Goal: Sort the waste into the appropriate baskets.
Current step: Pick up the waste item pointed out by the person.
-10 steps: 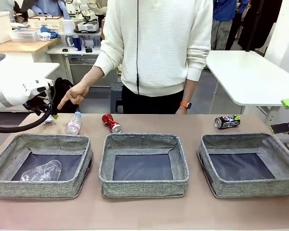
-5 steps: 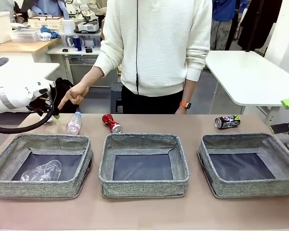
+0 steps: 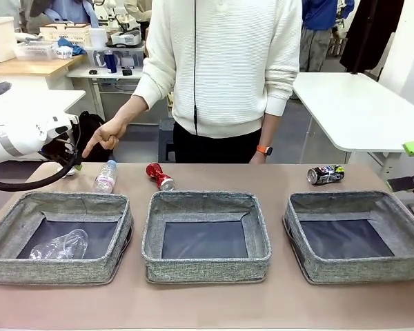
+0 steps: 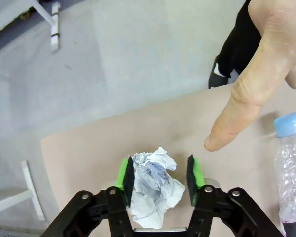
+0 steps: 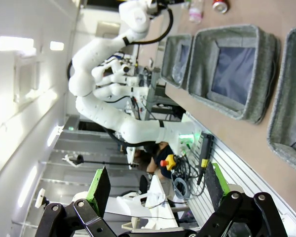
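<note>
As the left gripper set its jaws half-closed around the crumpled white paper, whether pinching it unclear, the pickup was in hand just beyond the left basket. The next move likely called for a firm pinch and lift; the soft, creased wad looked squashable. The right gripper gaped wide, empty.

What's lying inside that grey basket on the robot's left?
A crushed piece of clear plastic lies on the dark floor of the left basket. Its near wall hides the floor's front strip.
</note>
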